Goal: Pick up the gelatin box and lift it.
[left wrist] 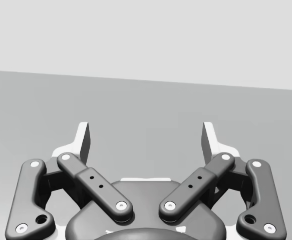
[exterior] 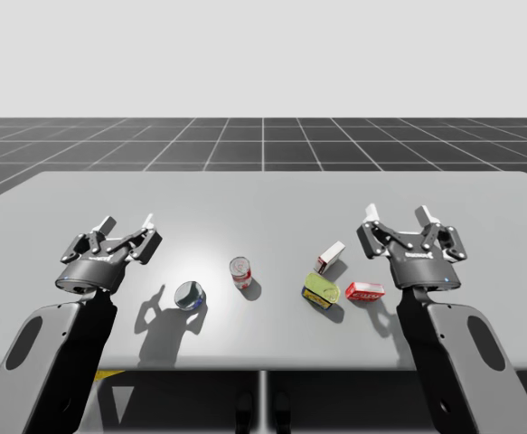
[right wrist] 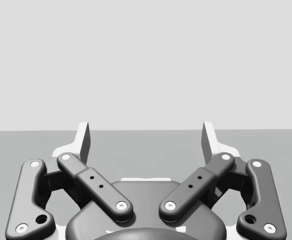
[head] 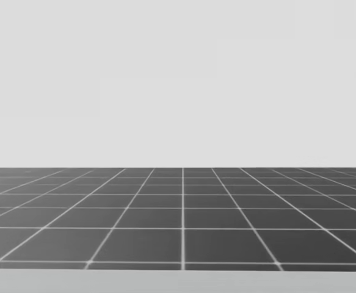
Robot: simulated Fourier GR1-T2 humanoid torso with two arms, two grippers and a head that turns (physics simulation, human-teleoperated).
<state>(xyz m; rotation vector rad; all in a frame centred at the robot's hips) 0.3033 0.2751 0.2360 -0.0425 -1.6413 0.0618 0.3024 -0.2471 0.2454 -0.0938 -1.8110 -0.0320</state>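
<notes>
Gelatin box [exterior: 364,290], taken to be the small flat red carton, lies toward the tabletop's [exterior: 263,194] front right, just beside a green-yellow pack [exterior: 320,289] and near the right gripper [exterior: 397,217]. Judged light, stiff cardboard with slick faces that could crush, so take it across the narrow sides. Right gripper and left gripper [exterior: 127,222] both stand wide open, holding nothing.

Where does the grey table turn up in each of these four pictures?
High view: the table spans the middle.
Head view: apparently the pale strip along the bottom edge.
Left wrist view: grey surface ahead of the left gripper.
Right wrist view: grey surface ahead of the right gripper.
Shared landmark: its straight far edge.
</notes>
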